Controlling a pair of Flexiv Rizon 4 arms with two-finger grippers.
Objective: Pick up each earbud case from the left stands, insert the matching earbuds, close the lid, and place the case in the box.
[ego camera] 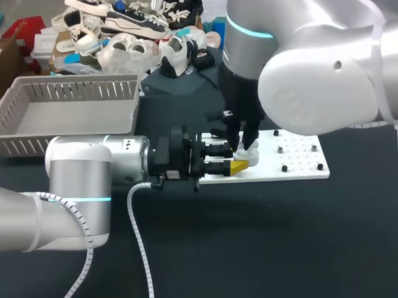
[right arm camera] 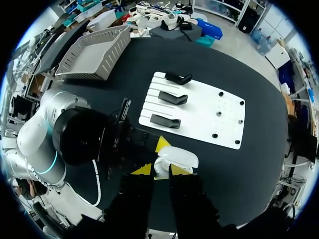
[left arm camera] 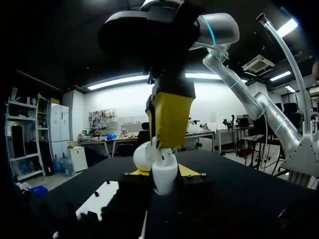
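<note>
1. The left gripper [ego camera: 241,159] is clamped from both sides on the small white plastic earbud case [ego camera: 251,154], held by the flat white stand board [ego camera: 298,166].
2. The case's lid stands open, mouth upward.
3. The right gripper [ego camera: 242,141] hangs directly above that mouth, very close; it is closed on something small.
4. The grey slatted plastic box [ego camera: 28,125] sits well apart, on the left arm's side.

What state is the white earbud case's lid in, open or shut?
Open: in the left wrist view the lid is tipped back beside the case, not covering its top.
</note>
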